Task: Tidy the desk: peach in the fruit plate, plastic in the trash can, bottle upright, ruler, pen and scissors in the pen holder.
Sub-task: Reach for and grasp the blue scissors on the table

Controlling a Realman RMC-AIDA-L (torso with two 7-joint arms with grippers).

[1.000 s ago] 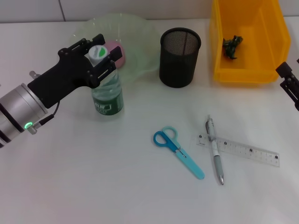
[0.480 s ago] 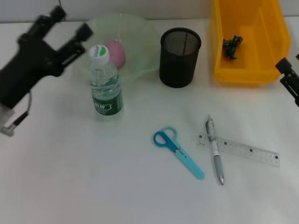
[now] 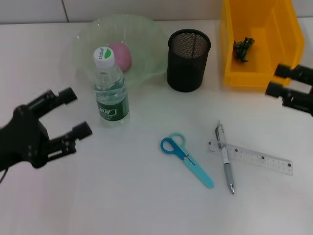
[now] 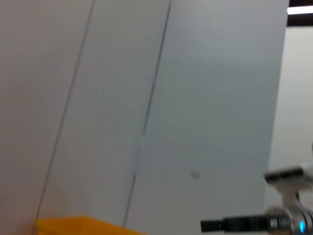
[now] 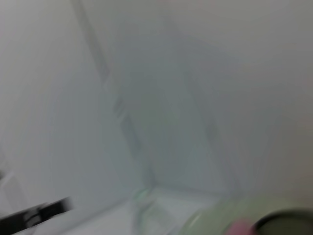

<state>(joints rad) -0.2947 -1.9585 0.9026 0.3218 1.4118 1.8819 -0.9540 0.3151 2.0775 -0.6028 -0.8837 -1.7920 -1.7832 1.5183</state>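
A: How much of the tidying can be counted as finished?

B: Three parts, it seems. The peach (image 3: pixel 121 55) is seen in the fruit plate (image 3: pixel 146 36) at upper left, the bottle (image 3: pixel 110 88) is stood upright just in front of it, and a dark green scrap — probably the plastic (image 3: pixel 242 48), though it is too small to be sure — is lodged in the yellow trash can (image 3: pixel 257 73) at upper right.

A: And what is left?

B: The scissors (image 3: pixel 187 158), pen (image 3: pixel 224 156) and ruler (image 3: pixel 250 156) are laid on the desk at lower centre, the pen across the ruler; the pen holder (image 3: pixel 188 59) is shown without them.

A: The grippers?

B: The left gripper (image 3: pixel 73 113) is held spread and empty at lower left; the right gripper (image 3: pixel 279 81) is parted at the right edge. Neither wrist view gives this — mostly blank wall, with a corner of the trash can and an arm caught by the left one, and the bottle, plate, peach and pen holder by the right one.
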